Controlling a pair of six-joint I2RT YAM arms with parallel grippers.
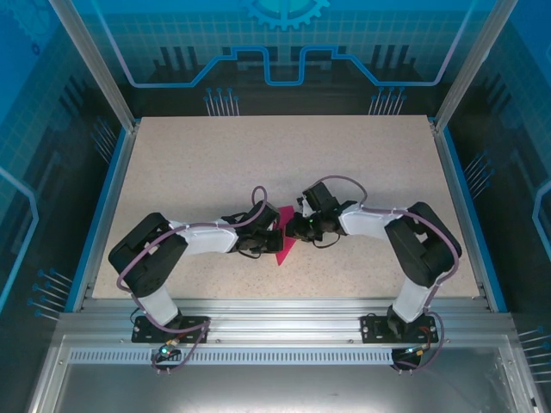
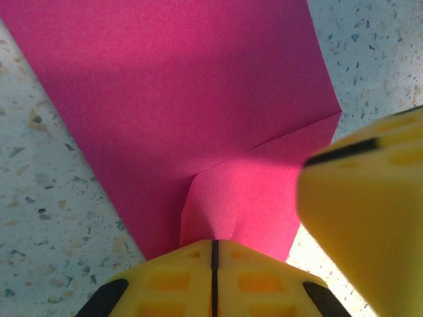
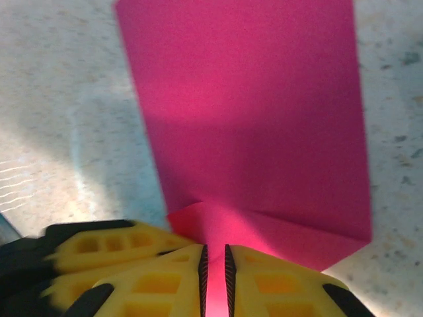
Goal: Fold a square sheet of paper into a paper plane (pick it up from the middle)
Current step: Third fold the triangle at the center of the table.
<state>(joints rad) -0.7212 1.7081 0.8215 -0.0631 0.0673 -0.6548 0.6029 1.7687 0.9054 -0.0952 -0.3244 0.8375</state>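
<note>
Tbl is a speckled beige tabletop (image 1: 258, 155) w/ blue edging. It sits inside a cage of aluminium posts and blue-lit wall panels (image 1: 284, 60) printed w/ circuit-style lines. On the top cam I see both arms bent inward, meeting around mid-table. The thin magenta-pink paper sheet (image 1: 285, 248) sits on the surface btwn them. From up there it's only a narrow pointed sliver, mostly hidden by the wrists.

The wrist cams give me what the top cam can't. On the left wrist cam, the left gripper (image 2: 213, 267) has its yellow fingers pressed together w/ just a dark seam, nipping a raised ridge at the sheet's near edge. A diagonal crease and a folded flap run off to the right. A blurred yellow finger (image 2: 363, 218) from the other arm crowds in there.

On the right wrist cam, the right gripper (image 3: 215, 271) has its fingers nearly together w/ pink showing in the slit, but it isn't pinching the sheet's edge, just hovering by a small folded-over flap. The rest of the sheet lies on the tbl.
</note>
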